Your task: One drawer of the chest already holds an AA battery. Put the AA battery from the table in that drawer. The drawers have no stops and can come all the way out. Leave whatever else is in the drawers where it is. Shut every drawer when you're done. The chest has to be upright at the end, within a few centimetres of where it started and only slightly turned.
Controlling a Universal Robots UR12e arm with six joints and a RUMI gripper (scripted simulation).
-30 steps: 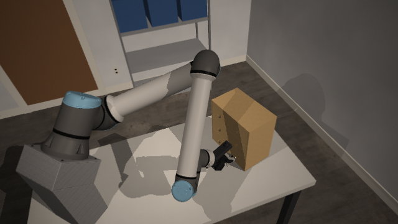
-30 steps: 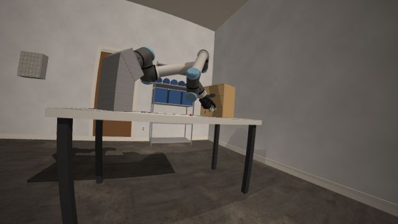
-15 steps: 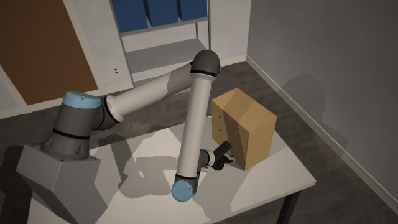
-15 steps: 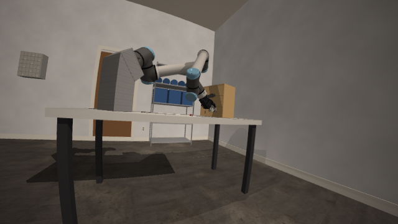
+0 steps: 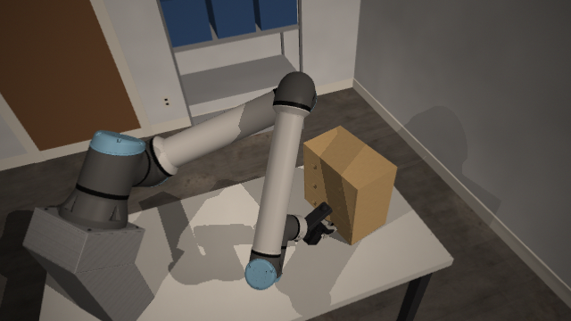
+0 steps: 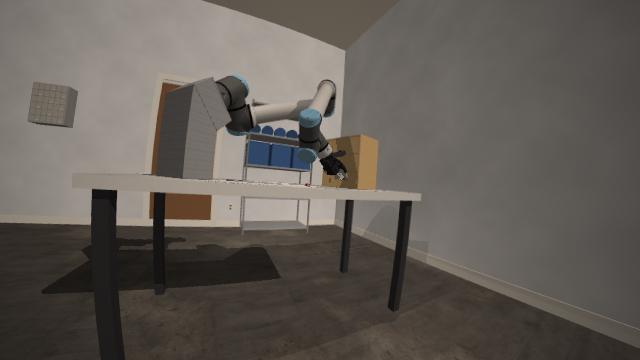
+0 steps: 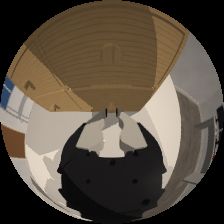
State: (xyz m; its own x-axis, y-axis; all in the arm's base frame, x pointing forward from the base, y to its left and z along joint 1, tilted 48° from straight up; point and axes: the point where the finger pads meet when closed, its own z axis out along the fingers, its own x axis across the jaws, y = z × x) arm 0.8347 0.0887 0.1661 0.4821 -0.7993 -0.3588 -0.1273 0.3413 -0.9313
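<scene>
While the top view hides it, the wrist view shows the pincer [image 7: 113, 111] nearly closed at the chest's [image 7: 100, 45] lowest drawer, grip unclear.
</scene>
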